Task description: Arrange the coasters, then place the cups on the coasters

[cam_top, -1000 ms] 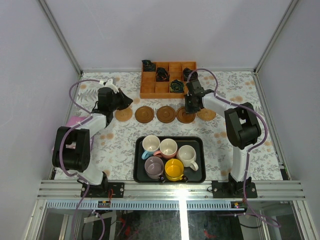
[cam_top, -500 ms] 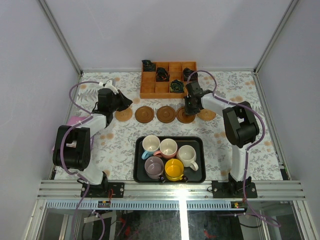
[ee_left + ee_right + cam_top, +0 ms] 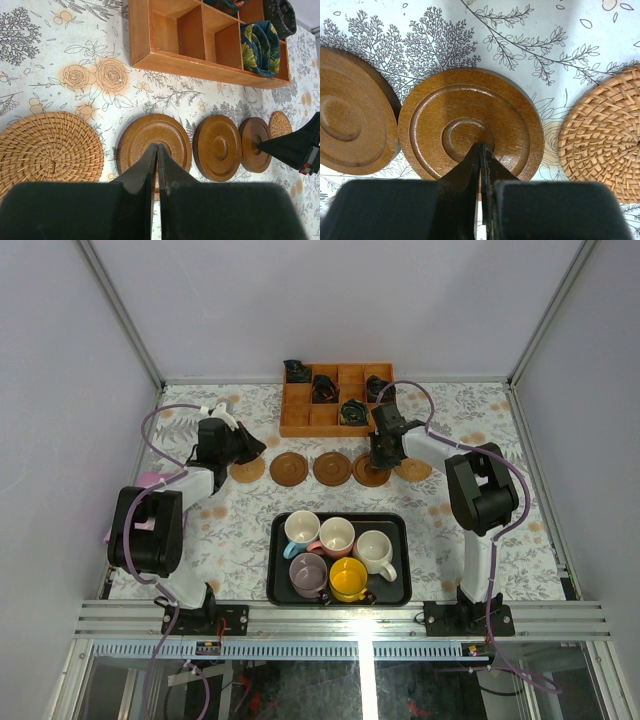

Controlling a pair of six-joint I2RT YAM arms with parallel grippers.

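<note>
Presently the left pincer [image 3: 156, 150] and right pincer [image 3: 481, 150] are both pressed together, the right tips over a dark brown coaster [image 3: 465, 107].

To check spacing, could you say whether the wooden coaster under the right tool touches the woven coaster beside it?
Apart: the right wrist view shows bare tablecloth between the wooden coaster and the woven coaster.

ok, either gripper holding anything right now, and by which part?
Nothing held. Left gripper and right gripper are both shut, the right tips over a brown coaster, nothing between the jaws.
</note>
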